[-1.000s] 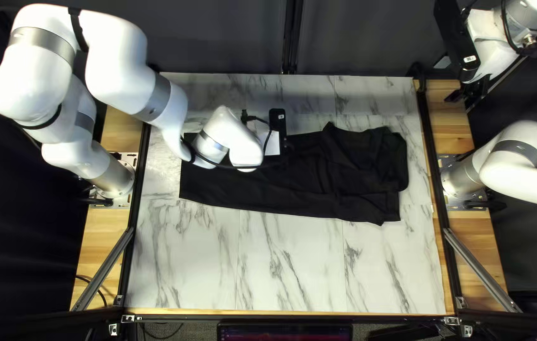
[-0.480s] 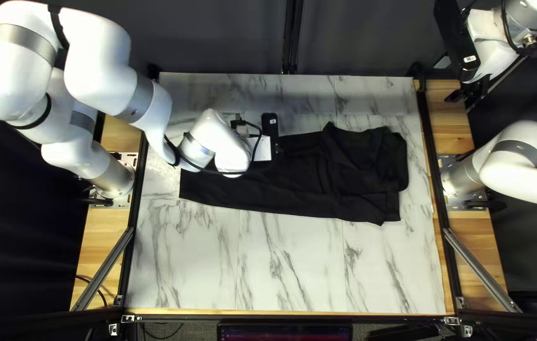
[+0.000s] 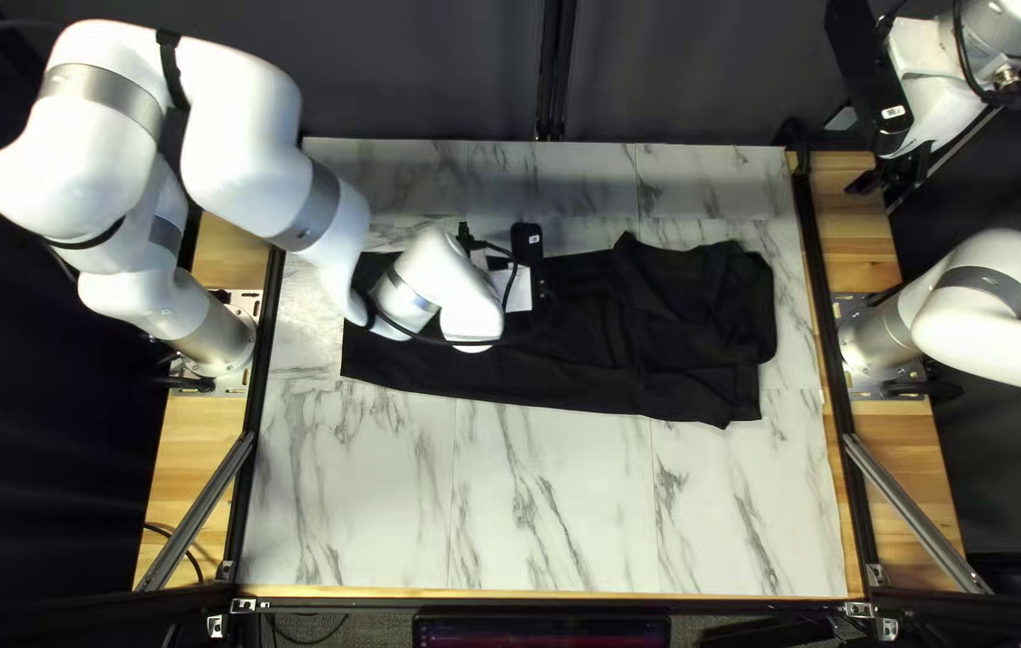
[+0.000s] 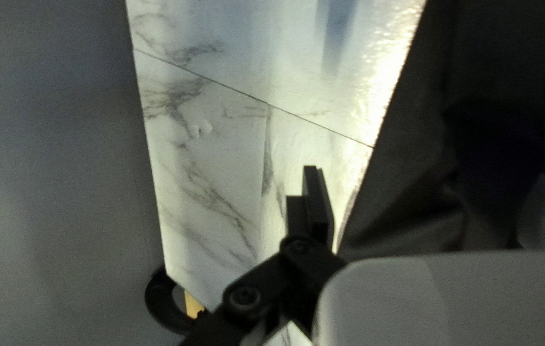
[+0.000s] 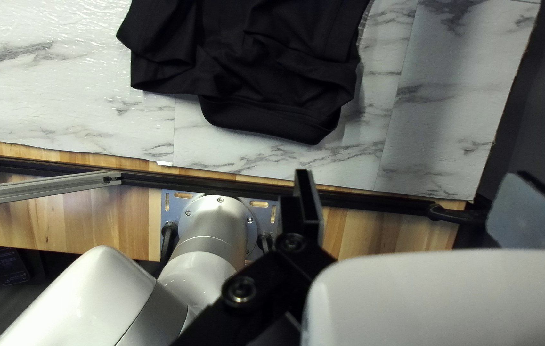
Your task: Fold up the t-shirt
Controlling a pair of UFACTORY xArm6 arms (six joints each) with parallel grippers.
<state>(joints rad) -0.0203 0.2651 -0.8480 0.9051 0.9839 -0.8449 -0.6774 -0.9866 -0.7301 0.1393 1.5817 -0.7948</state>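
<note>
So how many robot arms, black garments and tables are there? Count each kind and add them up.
Robot arms: 2 (left arm, right arm)
Black garment: 1
Table: 1
Total: 4

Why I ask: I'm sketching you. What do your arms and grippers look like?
My left arm and right arm are glossy white and rounded, with silver-grey bands. The left has black straps; black cables run along both wrists, each with a black box bearing a small white label. Both grippers are black, with round bolts.
</note>
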